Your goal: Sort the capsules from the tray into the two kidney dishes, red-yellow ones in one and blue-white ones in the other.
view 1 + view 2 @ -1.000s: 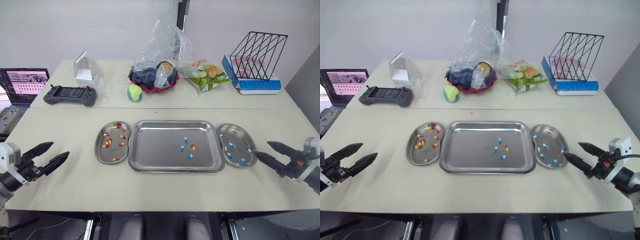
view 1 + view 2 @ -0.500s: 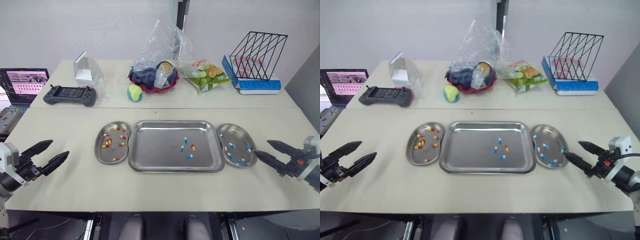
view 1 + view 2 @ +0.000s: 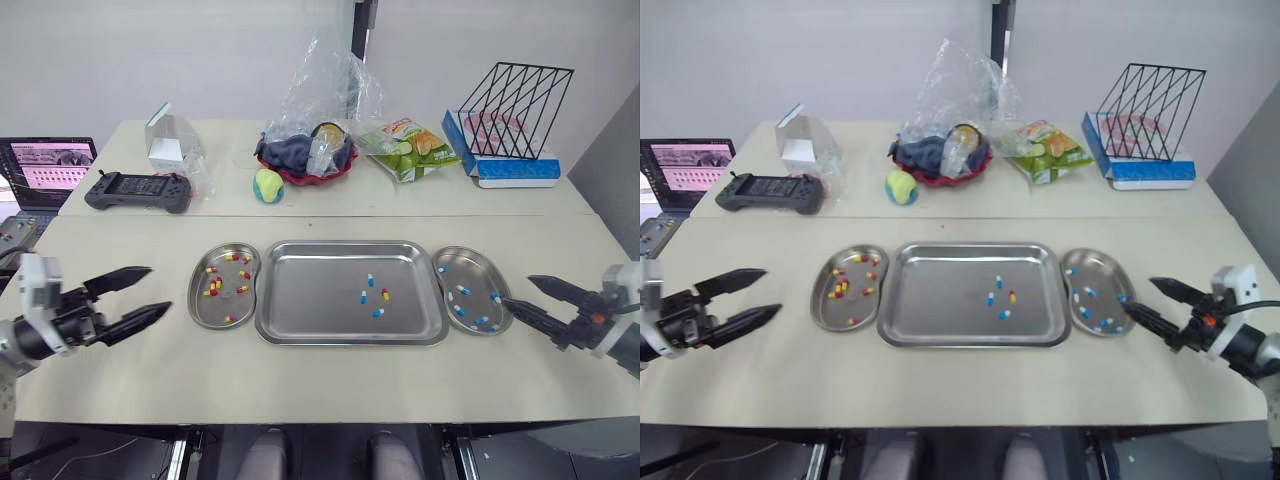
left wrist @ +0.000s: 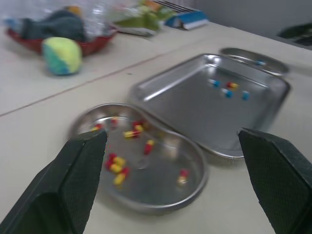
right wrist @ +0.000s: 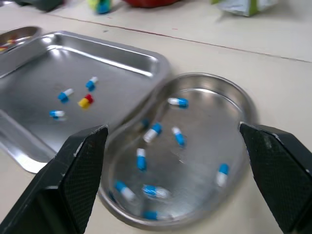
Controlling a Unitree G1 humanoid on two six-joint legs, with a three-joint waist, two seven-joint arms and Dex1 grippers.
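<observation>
Above the bench's [image 3: 320, 380] left side, the left gripper [image 3: 158, 289] hovers empty, jaws spread wide, pointing toward the left kidney dish [image 3: 193, 296], which holds red-yellow capsules [image 3: 213, 287]. In the tray [image 3: 310, 285] between the dishes, three blue-white capsules [image 3: 364, 296] and one red-yellow capsule [image 3: 385, 294] lie close together, right of centre. The right kidney dish [image 3: 478, 272] holds blue-white ones, and the right gripper [image 3: 517, 290] waits just beside it, jaws open and empty. Sorting looks nearly done. The next move likely calls for reaching into the tray and pinching one capsule clear of its neighbours.
</observation>
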